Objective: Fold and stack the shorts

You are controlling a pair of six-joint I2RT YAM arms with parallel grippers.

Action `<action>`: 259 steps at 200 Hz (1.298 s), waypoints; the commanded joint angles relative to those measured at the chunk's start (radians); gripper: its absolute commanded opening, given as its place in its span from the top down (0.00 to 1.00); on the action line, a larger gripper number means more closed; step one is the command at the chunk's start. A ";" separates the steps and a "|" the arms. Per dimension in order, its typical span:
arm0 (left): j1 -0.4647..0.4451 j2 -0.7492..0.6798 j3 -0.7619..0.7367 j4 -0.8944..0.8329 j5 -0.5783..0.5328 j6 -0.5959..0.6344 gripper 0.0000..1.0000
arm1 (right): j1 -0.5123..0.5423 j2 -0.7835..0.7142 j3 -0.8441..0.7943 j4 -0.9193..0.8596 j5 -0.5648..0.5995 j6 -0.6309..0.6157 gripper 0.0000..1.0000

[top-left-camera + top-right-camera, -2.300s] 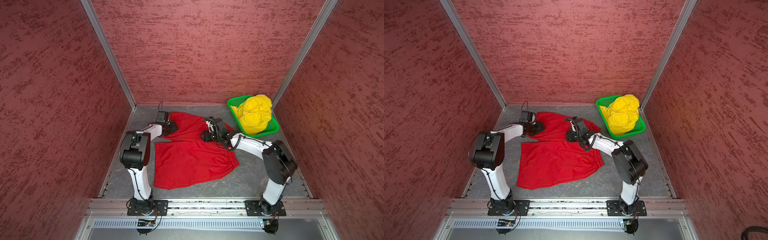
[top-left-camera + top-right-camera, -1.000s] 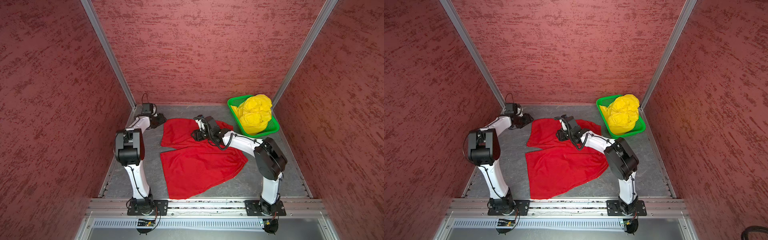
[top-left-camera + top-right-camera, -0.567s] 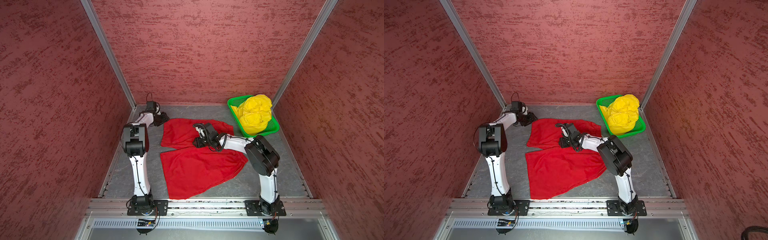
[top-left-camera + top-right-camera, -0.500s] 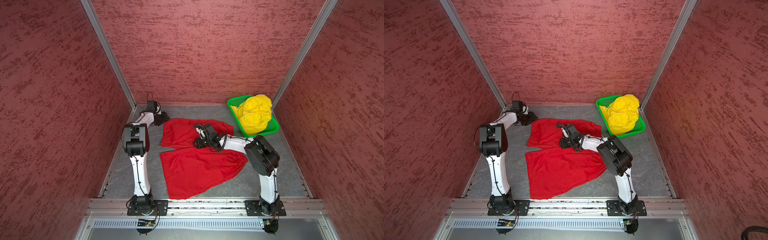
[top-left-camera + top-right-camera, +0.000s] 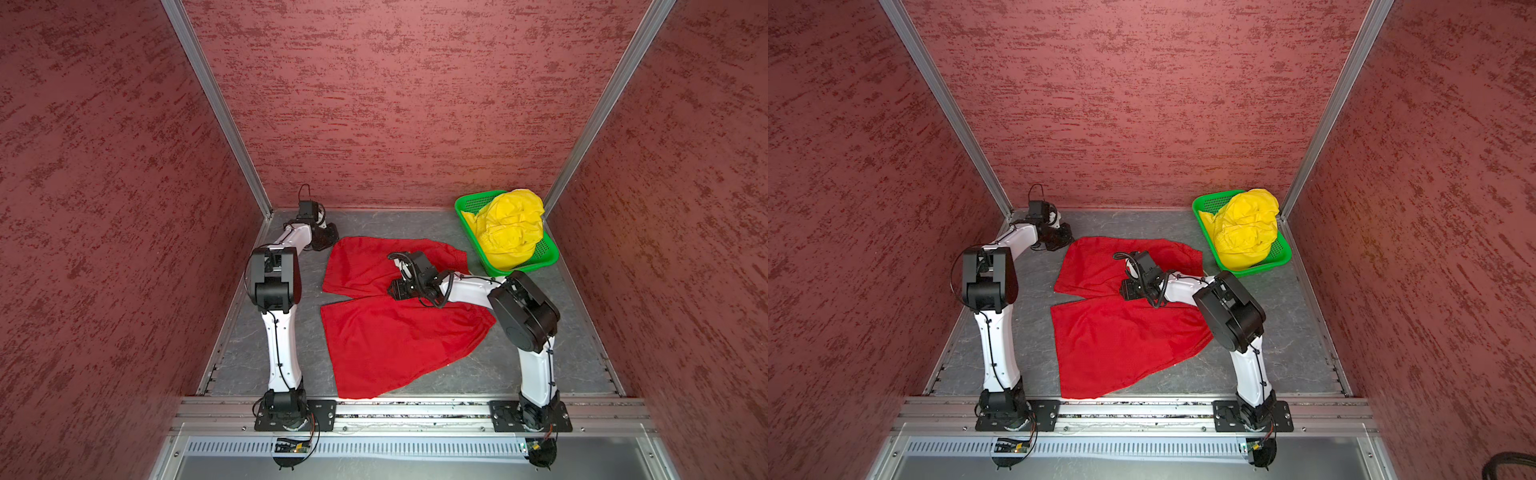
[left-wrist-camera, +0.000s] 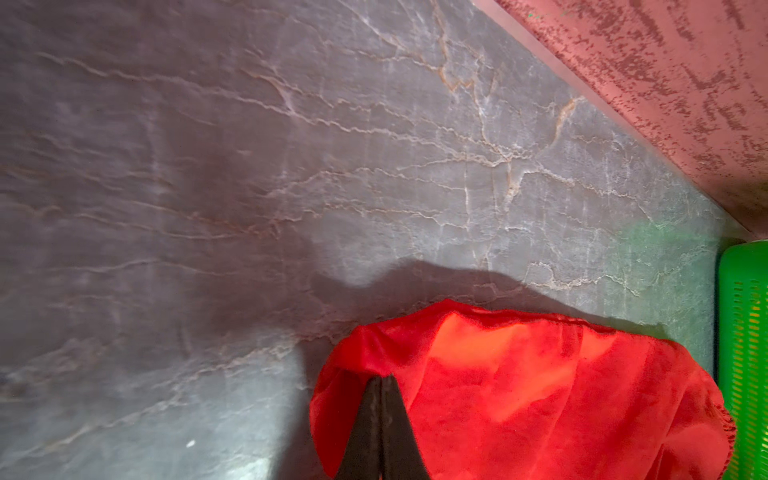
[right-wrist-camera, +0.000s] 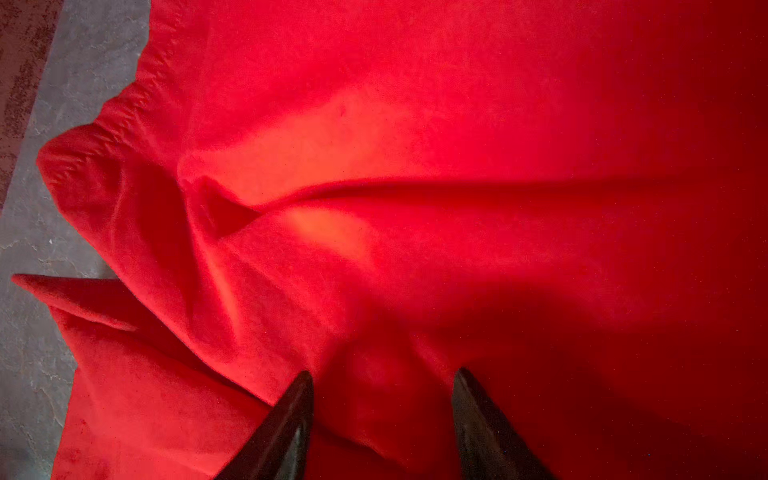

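The red shorts (image 5: 386,336) (image 5: 1117,340) lie spread flat on the grey floor, legs pointing left. My left gripper (image 5: 326,239) (image 5: 1061,239) is at their far-left corner. In the left wrist view its jaws (image 6: 381,377) are shut on the bunched edge of the red shorts (image 6: 540,395). My right gripper (image 5: 397,289) (image 5: 1129,291) hovers low over the crotch. It stands open (image 7: 383,374) above wrinkled red cloth (image 7: 415,145), holding nothing. The yellow shorts (image 5: 509,230) (image 5: 1246,232) sit crumpled in the basket.
A green perforated basket (image 5: 469,203) (image 5: 1208,203) (image 6: 744,353) stands in the far-right corner. Red textured walls enclose three sides, and a metal rail runs along the front. Bare grey floor shows left of and behind the red shorts.
My left gripper has moved farther from me to the corner of the red shorts and shut on it. The right gripper has drawn back a little toward the crotch, still open.
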 commanded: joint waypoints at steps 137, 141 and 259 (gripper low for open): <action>-0.005 0.085 0.431 -0.139 -0.121 0.046 0.49 | -0.006 -0.163 -0.079 0.080 0.063 0.058 0.40; -0.005 0.067 0.414 -0.137 -0.121 0.044 0.49 | -0.007 -0.170 -0.076 0.073 0.069 0.053 0.39; -0.013 -0.528 -0.596 0.048 -0.020 -0.112 0.44 | -0.055 0.014 0.159 -0.078 0.029 -0.034 0.39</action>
